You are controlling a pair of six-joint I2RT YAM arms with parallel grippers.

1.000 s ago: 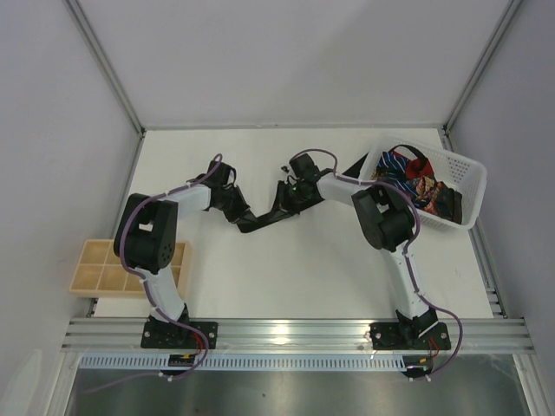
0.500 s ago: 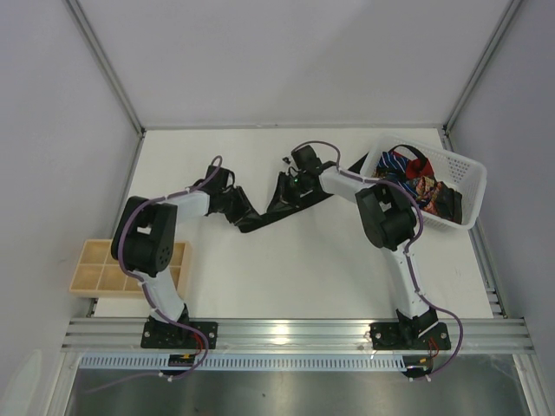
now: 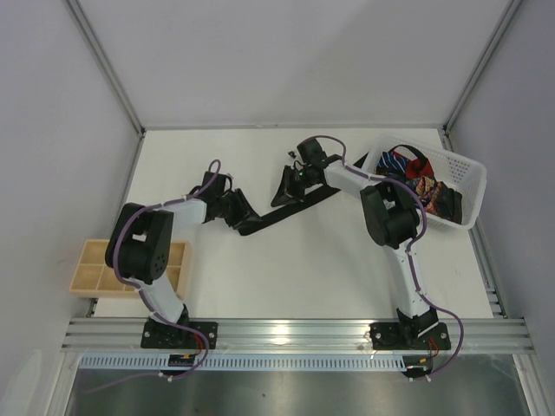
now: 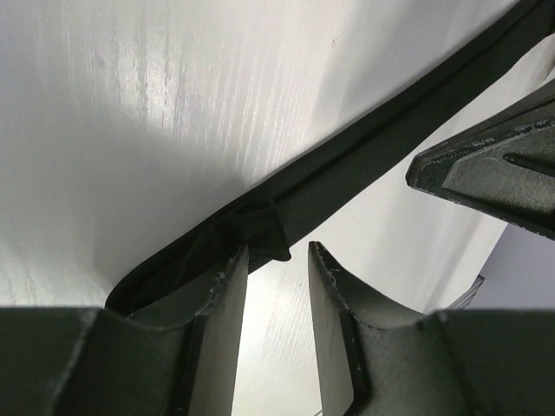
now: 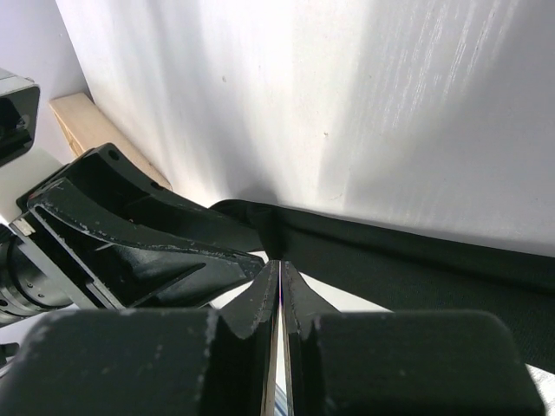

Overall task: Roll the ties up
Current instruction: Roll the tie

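a white table (image 3: 347,260) inside a pale-walled enclosure, with a white lattice basket (image 3: 471,186) on its right side holding the other ties (image 3: 414,178) in a heap, and a tan compartment tray (image 3: 91,270) hanging off the left edge. the black tie (image 3: 277,215) lies on the table between the two arms, running as a slanted strip from the left gripper (image 4: 277,251) up toward the right gripper (image 5: 279,264). the left gripper has just let go: a second ago it was closed at the tie's narrow end, and now its fingers stand partly apart with bare table between them. the tie's folded-over end sits just past the tip of one finger, and nothing is clamped. over that same second the right gripper has moved toward the far edge of the table. the tie has stayed where it was on the table. the right gripper's fingers are pressed together with only a hairline between them, and from the way the fabric stays put it seems not to be pinching the tie, and the wrist view does not show the cloth in the nip. by my reading, the small fold at the narrow end is the seed of a roll. it is released and unsecured, so it could relax flat before rolling resumes, and the basket ties are yet to be done.
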